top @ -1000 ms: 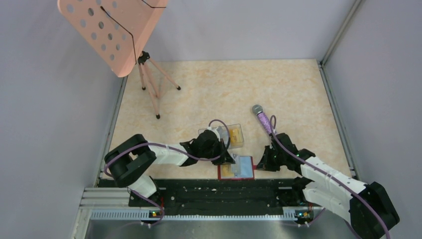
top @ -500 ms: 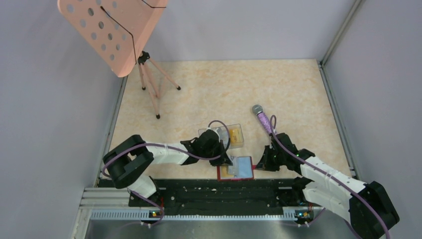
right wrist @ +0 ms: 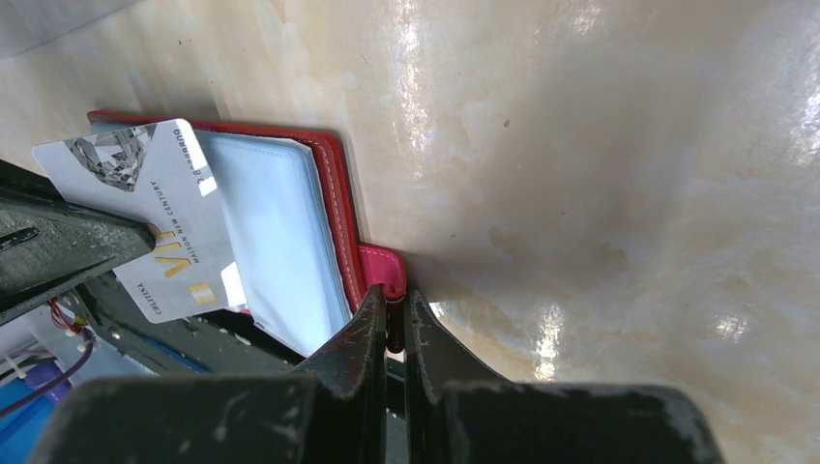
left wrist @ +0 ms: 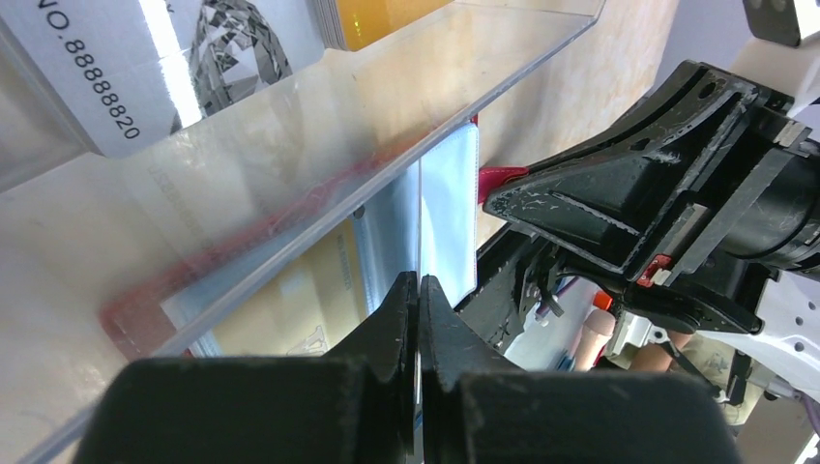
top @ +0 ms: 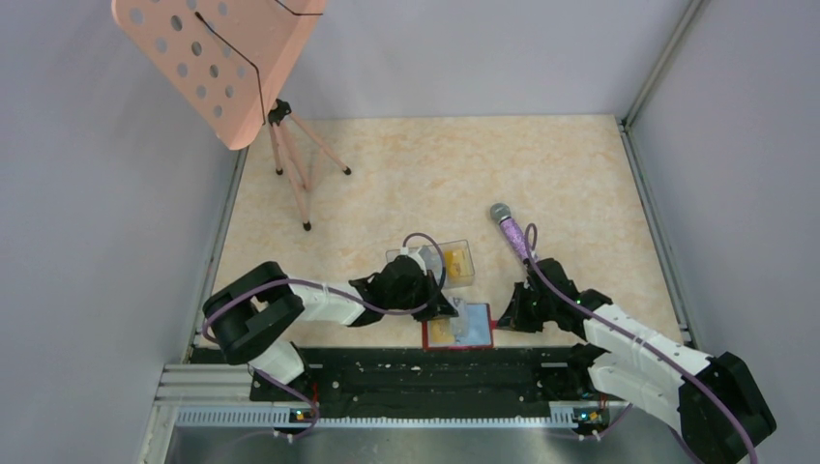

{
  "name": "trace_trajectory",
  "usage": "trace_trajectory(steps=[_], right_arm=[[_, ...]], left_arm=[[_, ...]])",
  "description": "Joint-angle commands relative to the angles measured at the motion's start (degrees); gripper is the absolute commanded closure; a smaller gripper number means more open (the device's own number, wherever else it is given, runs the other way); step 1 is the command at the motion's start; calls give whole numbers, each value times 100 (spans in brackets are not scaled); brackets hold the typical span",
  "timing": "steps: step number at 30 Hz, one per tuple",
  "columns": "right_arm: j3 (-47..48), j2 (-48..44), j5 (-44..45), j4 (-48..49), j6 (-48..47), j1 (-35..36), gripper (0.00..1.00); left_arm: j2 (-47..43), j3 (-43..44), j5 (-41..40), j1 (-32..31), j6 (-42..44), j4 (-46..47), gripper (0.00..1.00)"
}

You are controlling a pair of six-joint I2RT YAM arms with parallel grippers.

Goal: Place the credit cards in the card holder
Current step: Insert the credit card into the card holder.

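The red card holder lies open at the table's near edge, its pale blue sleeve showing in the right wrist view. A yellow-orange credit card sits in its left side. My left gripper is shut on a pale blue-white credit card and holds it tilted over the open holder. That card is edge-on between the jaws in the left wrist view, at the left gripper. My right gripper is shut on the holder's pink-red tab, with the right gripper at the holder's right edge.
A clear plastic box just behind the holder holds more cards, a white one and an orange one. A purple microphone lies behind my right arm. A pink music stand on a tripod stands far left.
My left gripper has hardly moved, and the pale card is still tilted over the holder. The right arm and the holder have stayed put.
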Motion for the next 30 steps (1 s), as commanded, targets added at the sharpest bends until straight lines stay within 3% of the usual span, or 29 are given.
trace_trajectory(steps=[1,16,25,30], right_arm=[[-146,-47,93,-6,8,-32,100],[-159,-101,93,-36,1,-25,100],[-190,-79,83,-9,13,-29,100],[-194,-84,75,-3,12,-33,100]], left_arm=[[205,-278,108,-78,-362,35,100],[-508,-733,-726,-297,-916,-696,100],[-126,-630,-287,-321,-731,-72,100],[171,-712,-89,-352,-876,725,100]])
